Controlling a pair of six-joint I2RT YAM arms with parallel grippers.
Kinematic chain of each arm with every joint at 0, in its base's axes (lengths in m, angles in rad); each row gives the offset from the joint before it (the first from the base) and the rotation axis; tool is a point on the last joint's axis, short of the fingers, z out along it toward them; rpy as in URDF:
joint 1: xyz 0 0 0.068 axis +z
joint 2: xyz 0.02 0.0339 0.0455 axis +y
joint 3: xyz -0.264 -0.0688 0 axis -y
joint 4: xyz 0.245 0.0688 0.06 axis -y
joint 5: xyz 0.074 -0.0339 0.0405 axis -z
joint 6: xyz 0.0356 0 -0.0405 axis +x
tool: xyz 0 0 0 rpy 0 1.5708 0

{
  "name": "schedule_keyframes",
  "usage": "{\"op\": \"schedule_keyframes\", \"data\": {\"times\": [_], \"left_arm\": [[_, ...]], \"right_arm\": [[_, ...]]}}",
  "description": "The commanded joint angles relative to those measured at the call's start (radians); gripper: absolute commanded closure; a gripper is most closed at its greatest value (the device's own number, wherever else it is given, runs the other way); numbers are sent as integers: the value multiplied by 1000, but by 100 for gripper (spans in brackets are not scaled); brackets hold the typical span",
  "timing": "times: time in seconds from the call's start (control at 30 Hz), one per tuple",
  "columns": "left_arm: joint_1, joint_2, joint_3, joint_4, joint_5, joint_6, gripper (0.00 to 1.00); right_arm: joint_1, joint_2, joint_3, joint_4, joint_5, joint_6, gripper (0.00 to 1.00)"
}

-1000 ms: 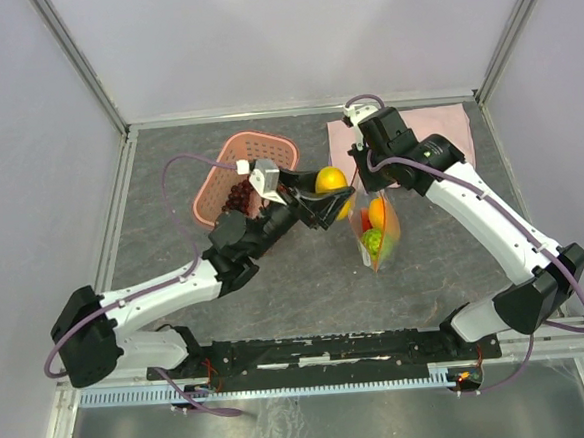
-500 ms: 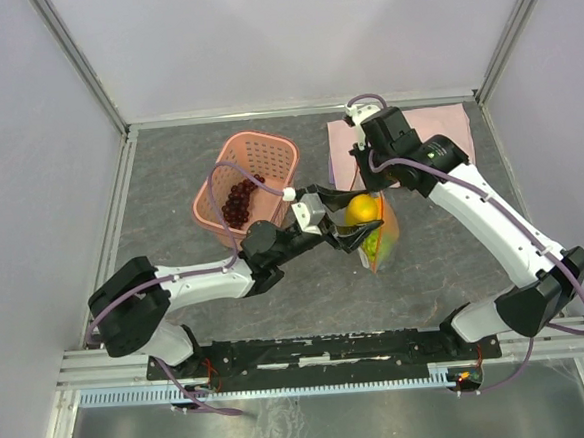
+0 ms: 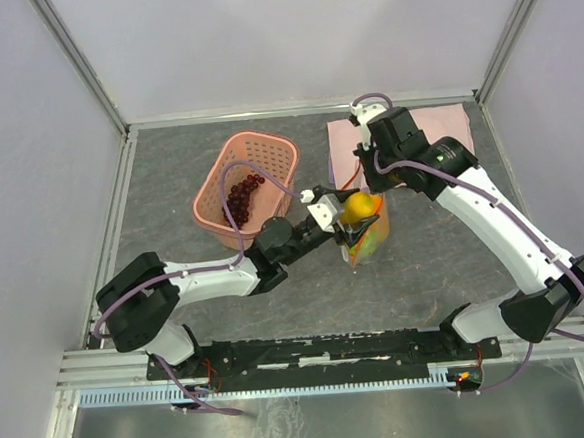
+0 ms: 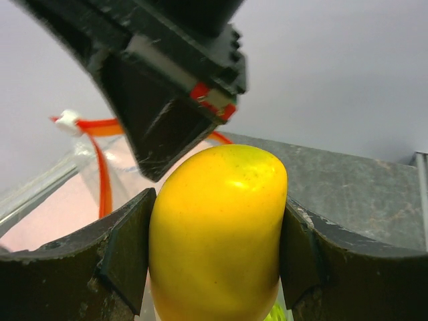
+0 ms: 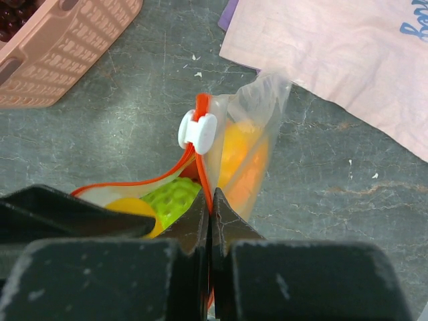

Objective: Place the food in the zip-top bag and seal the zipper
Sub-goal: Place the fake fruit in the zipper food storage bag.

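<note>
My left gripper (image 3: 357, 214) is shut on the yellow mango (image 3: 359, 205) and holds it at the open mouth of the clear zip-top bag (image 3: 372, 239). The left wrist view shows the mango (image 4: 217, 227) squeezed between both fingers, with the red-orange zipper (image 4: 101, 175) behind it. My right gripper (image 5: 211, 215) is shut on the bag's zipper strip (image 5: 134, 184) just below the white slider (image 5: 198, 130) and holds the mouth up. A bumpy green fruit (image 5: 175, 197) and an orange fruit (image 5: 242, 160) lie inside the bag. Dark purple grapes (image 3: 245, 192) lie in the basket.
A pink perforated basket (image 3: 267, 144) stands left of the bag. A pink cloth (image 3: 436, 124) lies at the back right, under my right arm. Grey walls with metal rails close in the table on three sides.
My left gripper carried the mango from beside the basket rightwards and down to the bag's mouth. My right gripper kept its hold on the bag, which shifted slightly left.
</note>
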Motion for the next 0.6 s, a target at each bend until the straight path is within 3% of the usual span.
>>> {"op": "schedule_keyframes", "data": {"times": [0.0,0.23,0.57], "left_arm": [[-3,-13,61,-62,-169,-19,59],[-2,-45,86,-206,-366,-248,57],[15,-153,-2,-174,-259,-428,55]], "right_arm": [[-3,-48,10,28,-4,4,98],[-2,-67,-13,48,-13,8,98],[-2,-98,-55,73,0,2,98]]}}
